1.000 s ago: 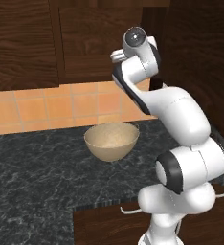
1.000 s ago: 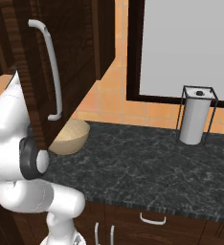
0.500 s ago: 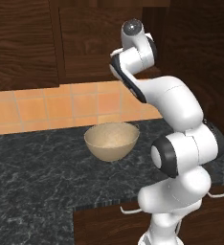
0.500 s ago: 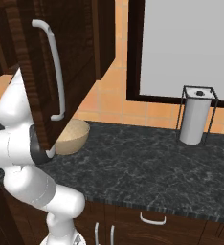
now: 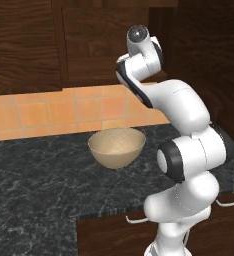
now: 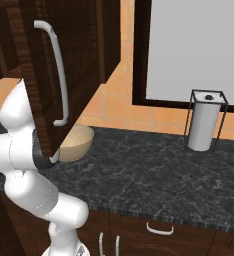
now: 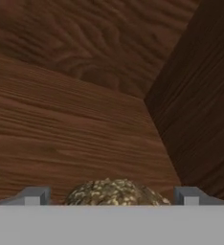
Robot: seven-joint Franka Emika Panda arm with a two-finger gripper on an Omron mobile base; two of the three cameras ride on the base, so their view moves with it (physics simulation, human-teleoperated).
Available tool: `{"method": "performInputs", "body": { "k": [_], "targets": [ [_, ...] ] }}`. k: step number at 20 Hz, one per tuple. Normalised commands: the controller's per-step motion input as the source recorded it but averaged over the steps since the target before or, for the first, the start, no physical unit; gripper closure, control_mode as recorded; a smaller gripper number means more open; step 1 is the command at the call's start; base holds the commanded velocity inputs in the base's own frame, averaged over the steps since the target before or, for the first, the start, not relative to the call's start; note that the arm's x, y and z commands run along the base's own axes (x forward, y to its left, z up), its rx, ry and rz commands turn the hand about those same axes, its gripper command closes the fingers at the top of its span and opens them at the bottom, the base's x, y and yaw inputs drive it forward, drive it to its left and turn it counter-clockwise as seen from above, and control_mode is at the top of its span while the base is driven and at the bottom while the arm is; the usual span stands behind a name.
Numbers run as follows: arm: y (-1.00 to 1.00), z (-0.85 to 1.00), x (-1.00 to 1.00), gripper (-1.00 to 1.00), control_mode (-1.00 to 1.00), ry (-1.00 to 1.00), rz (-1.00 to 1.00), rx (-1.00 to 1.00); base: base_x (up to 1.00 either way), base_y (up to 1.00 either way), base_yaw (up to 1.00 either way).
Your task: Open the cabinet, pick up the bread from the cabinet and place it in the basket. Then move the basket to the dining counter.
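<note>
The bread (image 7: 115, 191) is being seen in the hand view on the wooden floor inside the cabinet (image 6: 49, 60), low between the two fingertips (image 7: 35, 195), which are being held wide apart with nothing gripped. In the left base view, the basket (image 5: 116, 147) is being left on the black veined counter (image 5: 34, 190), just left of the arm. In the right base view, the cabinet door is being shown swung open, its silver bar handle (image 6: 58, 75) facing outward; a paper towel holder (image 6: 204, 120) is standing far right.
</note>
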Motion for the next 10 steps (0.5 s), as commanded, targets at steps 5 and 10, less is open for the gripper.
{"method": "performInputs", "body": {
  "k": [5,10],
  "targets": [
    [-0.02,-0.07,-0.08,-1.0,-1.0,0.08,0.0,-0.02,0.0,0.0,0.0],
    [0.0,-0.26,-0.14,-1.0,-1.0,0.23,0.0,0.0,0.0,0.0,0.0]
  ]
}}
